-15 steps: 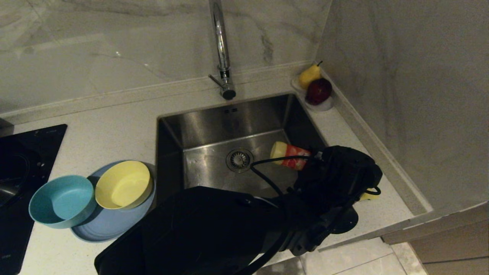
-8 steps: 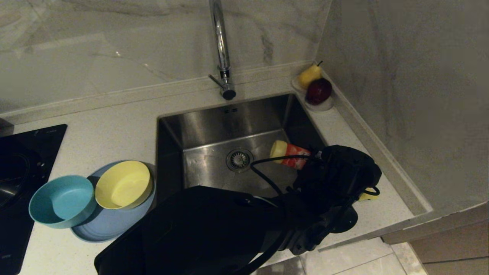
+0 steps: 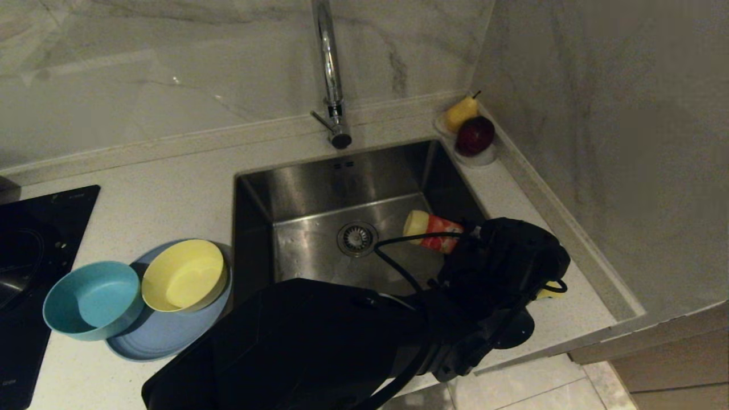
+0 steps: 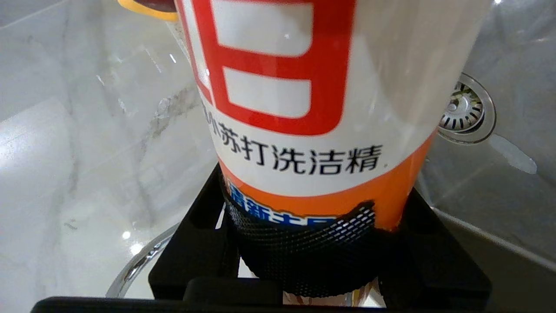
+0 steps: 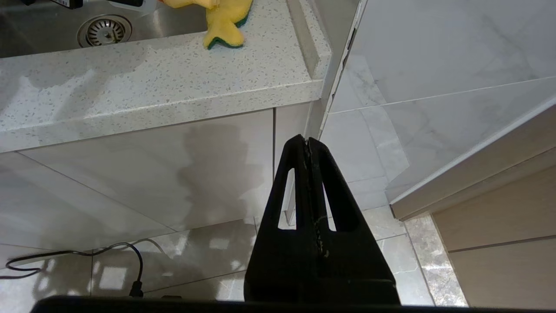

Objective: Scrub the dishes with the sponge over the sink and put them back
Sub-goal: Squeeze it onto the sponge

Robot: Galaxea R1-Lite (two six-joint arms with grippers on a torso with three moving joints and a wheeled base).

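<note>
Left hand (image 4: 312, 243) clamped on the slick detergent bottle (image 4: 304, 108) lower right over the sink (image 3: 319, 188); sponge (image 5: 226, 21), soft and light, on the counter (image 5: 152, 82) upper-centre in right wrist view—pinch its long sides; right hand (image 5: 309, 148) closed, empty.

counter (image 3: 171, 188): speckled, pale | on it: plate (image 3: 154, 336) left of the sink (image 3: 319, 188); sponge (image 5: 226, 26); clear fruit dish (image 3: 484, 156) in far corner

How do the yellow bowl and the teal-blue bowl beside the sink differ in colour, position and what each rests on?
The yellow bowl is pale yellow; the teal-blue bowl is teal. The yellow bowl sits nearer the sink, the teal-blue bowl nearer the black cooktop. The yellow bowl rests wholly on the periwinkle plate; the teal-blue bowl overhangs its edge. Both stand upright, look empty and are similar in size.
</note>
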